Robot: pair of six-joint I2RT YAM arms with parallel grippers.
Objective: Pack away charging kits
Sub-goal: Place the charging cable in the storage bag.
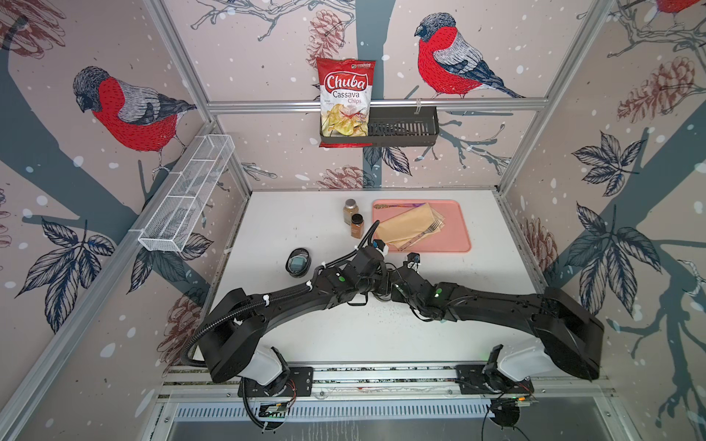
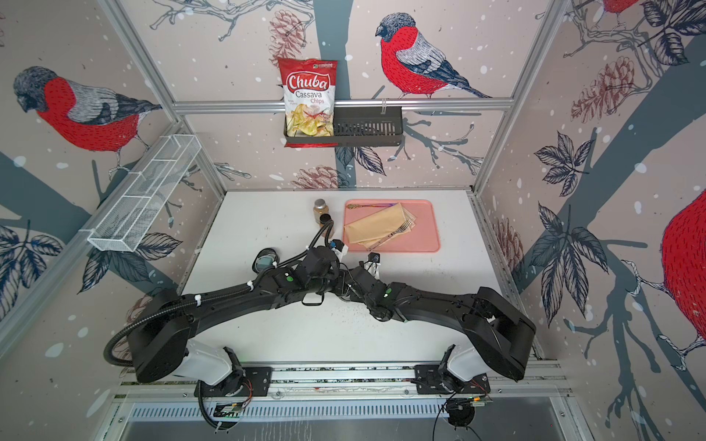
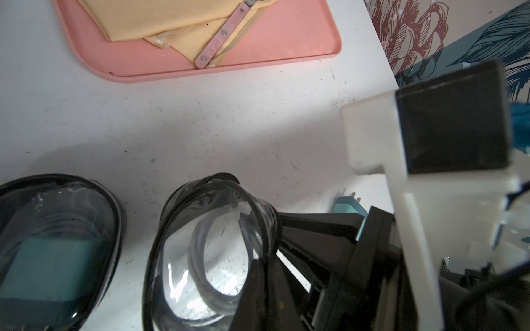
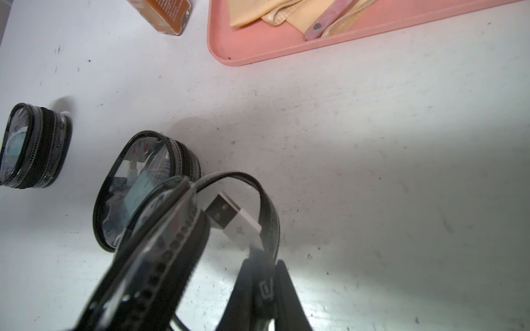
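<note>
Pinching case [image 4: 172, 246] rim: right gripper [image 4: 265, 272], tray [image 4: 258, 51] apart.

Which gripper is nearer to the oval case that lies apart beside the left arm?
Left. The left gripper holds the open case on the side away from the lone case; the right gripper pinches the open case's far rim.

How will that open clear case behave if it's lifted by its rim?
Probably floppy: the rim of the open case bows where the right claw pinches it. Likely light, holding a white cable. Its plug sits near the mouth and might slip out.
</note>
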